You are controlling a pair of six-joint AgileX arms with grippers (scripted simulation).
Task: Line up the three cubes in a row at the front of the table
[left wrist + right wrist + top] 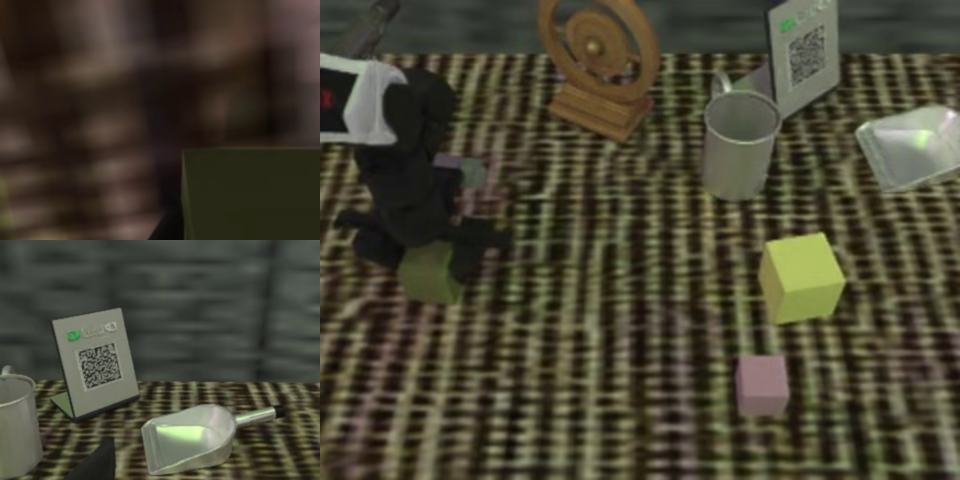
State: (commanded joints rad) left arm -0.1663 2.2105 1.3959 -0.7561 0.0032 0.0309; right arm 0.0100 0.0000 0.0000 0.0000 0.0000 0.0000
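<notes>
Left gripper (440, 262) — low at the checked table's (620, 400) left side, over the mid-sized dull olive-green cube (428, 272); finger state cannot be told. Large bright yellow-green cube (802, 277) — right of centre. Small pale pink cube (762, 384) — just in front of it, apart.

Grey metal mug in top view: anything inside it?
The grey metal mug stands upright and open; its visible inner wall looks bare. Its floor is hidden by the rim, so something small there cannot be excluded. All three cubes lie outside on the woven striped table.
</notes>
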